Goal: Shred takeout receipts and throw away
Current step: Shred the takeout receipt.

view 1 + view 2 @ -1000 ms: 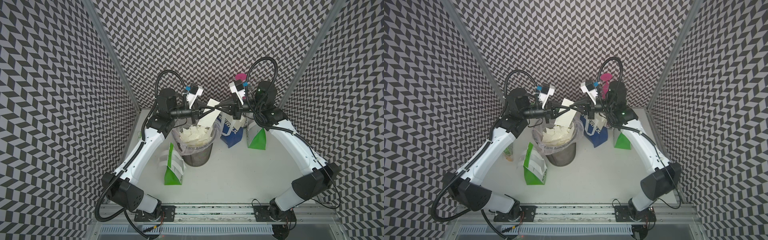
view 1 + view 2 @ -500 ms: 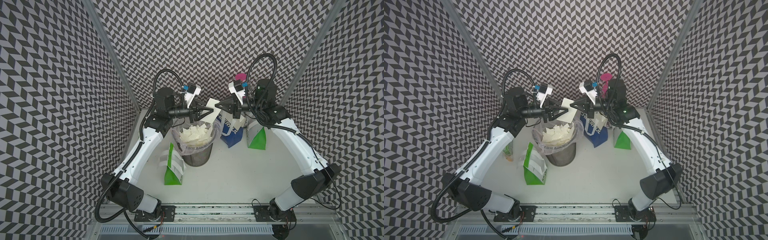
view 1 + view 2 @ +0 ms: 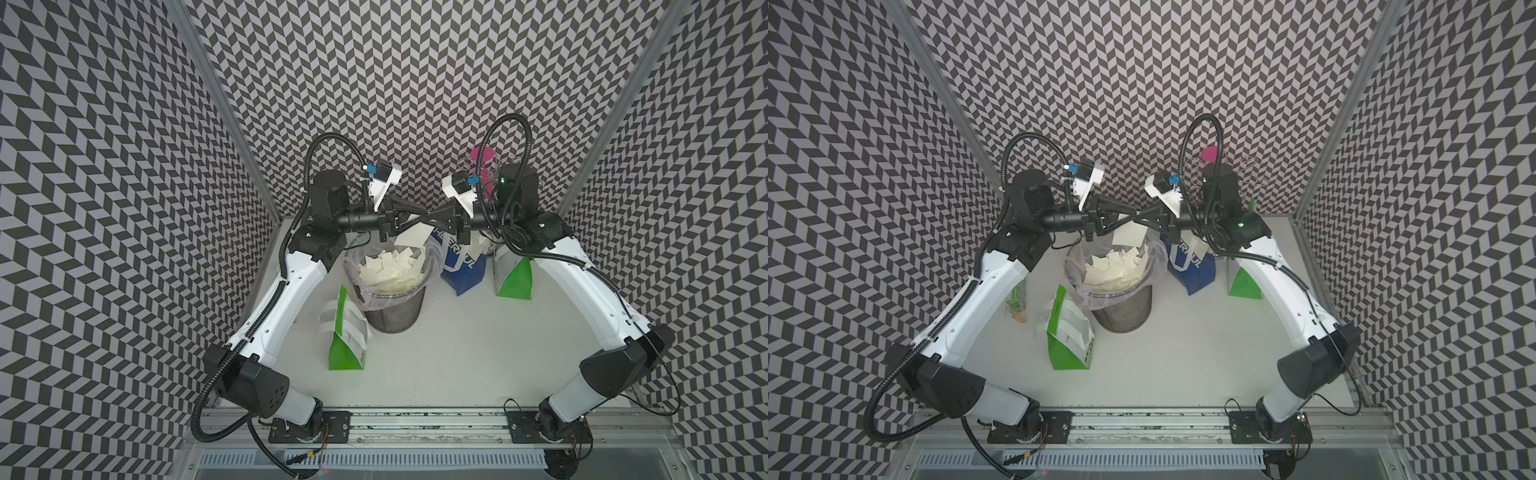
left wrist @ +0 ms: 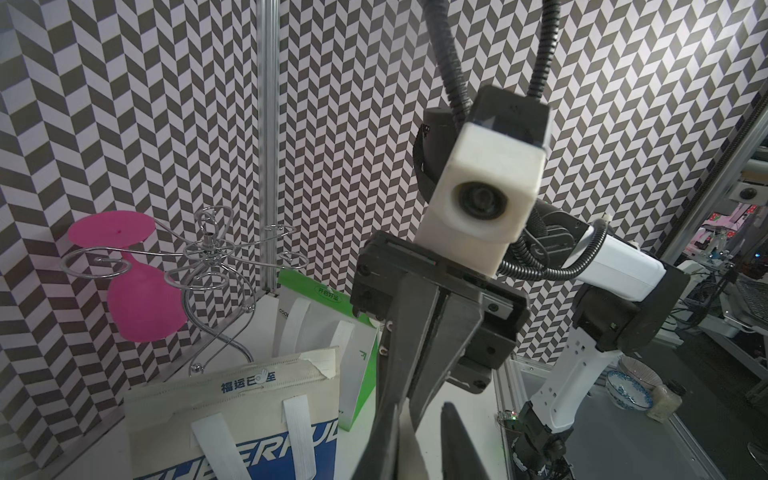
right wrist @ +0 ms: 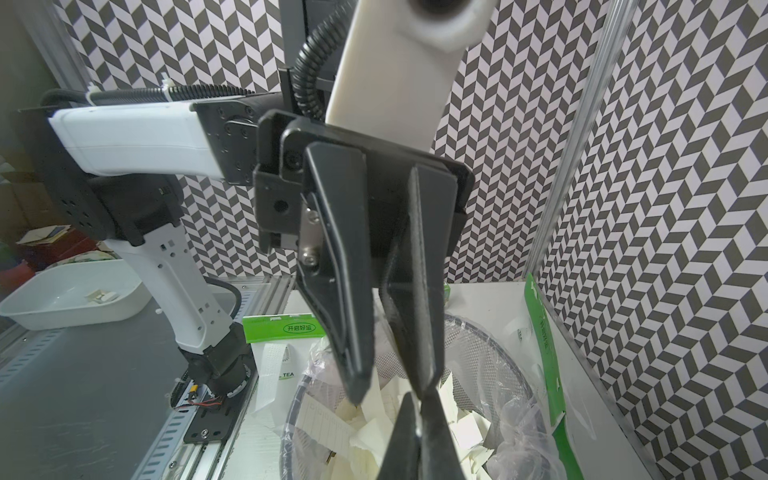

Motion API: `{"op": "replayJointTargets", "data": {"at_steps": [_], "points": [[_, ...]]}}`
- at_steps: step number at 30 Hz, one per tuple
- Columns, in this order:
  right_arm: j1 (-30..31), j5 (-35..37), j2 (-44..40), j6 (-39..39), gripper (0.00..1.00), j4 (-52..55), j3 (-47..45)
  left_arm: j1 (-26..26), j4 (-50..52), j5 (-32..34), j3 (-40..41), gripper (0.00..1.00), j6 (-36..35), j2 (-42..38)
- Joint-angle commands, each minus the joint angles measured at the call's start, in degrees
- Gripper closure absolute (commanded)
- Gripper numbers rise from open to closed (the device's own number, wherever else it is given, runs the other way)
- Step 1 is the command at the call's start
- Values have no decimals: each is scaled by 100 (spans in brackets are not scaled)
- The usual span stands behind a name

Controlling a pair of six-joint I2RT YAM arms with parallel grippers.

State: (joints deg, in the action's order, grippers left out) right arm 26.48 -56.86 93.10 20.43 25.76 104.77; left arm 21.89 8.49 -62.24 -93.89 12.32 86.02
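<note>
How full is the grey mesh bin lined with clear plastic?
Fairly full: torn white paper scraps heap up close to the rim of the grey mesh bin, covering its whole inside.

The left arm [image 3: 282, 291] and right arm [image 3: 582, 274] wear white shells over black joints, ribbed black conduit [image 3: 332, 135] looping above each wrist. White camera housings [image 4: 469, 237] carry blue tags [image 3: 370, 169]. The left gripper [image 5: 392, 390] and right gripper [image 3: 428, 216] have long tapering black fingers [image 5: 340, 249].

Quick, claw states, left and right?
Left claw: open, jaws slightly apart, holding nothing.
Right claw: closed, holding a receipt piece.
</note>
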Motion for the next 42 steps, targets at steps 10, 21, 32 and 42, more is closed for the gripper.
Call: {"op": "replayJointTargets", "data": {"at_steps": [10, 21, 32, 42], "points": [[138, 275, 59, 206, 100, 18, 319, 52, 390, -27, -213, 100, -189, 121], [631, 2174, -541, 945, 100, -713, -116, -65, 2595, 1845, -1215, 100, -1295, 577], [833, 3252, -922, 994, 100, -1361, -661, -176, 2705, 2149, -1237, 100, -1495, 501], [639, 5014, -1394, 228, 100, -2181, -1082, -267, 3000, 3016, -802, 100, -2082, 125]]}}
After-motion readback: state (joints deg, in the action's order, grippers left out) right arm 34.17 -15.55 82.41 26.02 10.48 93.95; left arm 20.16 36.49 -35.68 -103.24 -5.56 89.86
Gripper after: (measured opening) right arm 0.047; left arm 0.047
